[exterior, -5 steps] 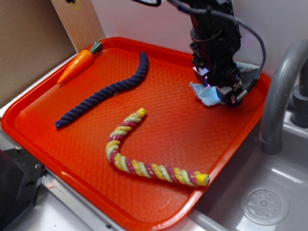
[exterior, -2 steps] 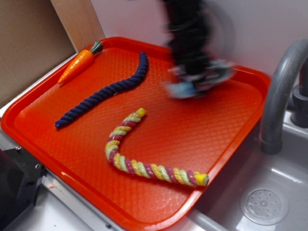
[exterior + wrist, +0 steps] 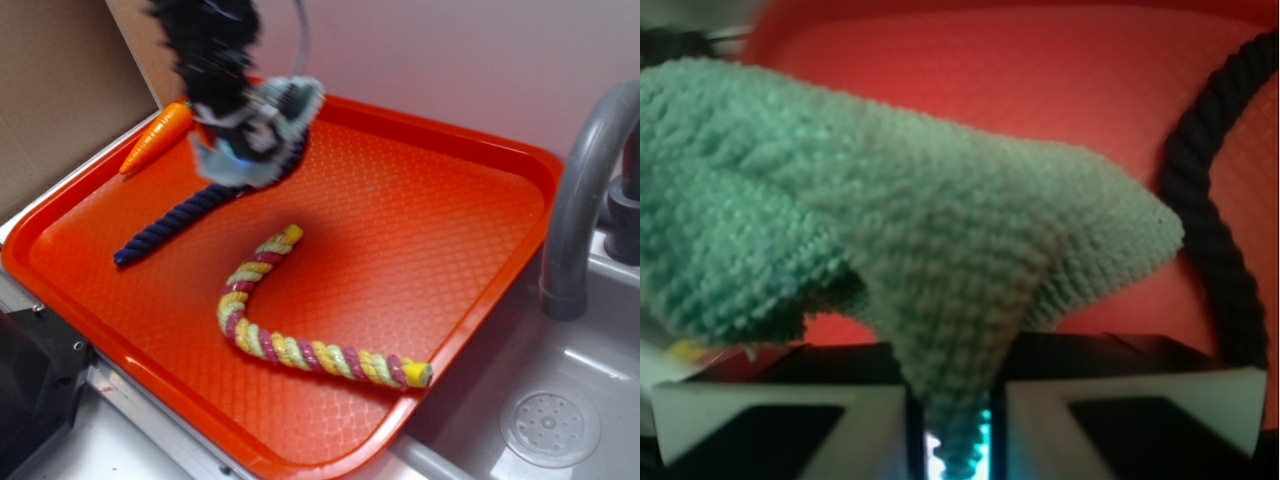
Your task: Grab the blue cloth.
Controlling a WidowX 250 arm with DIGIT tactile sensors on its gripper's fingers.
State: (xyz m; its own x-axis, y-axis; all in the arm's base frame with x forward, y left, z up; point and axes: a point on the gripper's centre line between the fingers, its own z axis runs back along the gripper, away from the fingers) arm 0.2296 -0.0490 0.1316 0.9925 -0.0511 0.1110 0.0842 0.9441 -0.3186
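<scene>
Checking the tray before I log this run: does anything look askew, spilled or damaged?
Nothing spilled or broken. The blue cloth hangs bunched from the tool, pinched between its jaws above the navy rope, off the tray. The carrot and striped rope lie flat.

— What does the arm [image 3: 210, 45] look like?
— Black and blocky, blurred in the exterior view, with a thin grey cable [image 3: 298, 40] arcing at its two o'clock.
— And the gripper [image 3: 955, 425]?
— From the wrist camera, two pale fingers [image 3: 770, 425] with dark inset faces, a cyan-white glow between them at six o'clock.
</scene>
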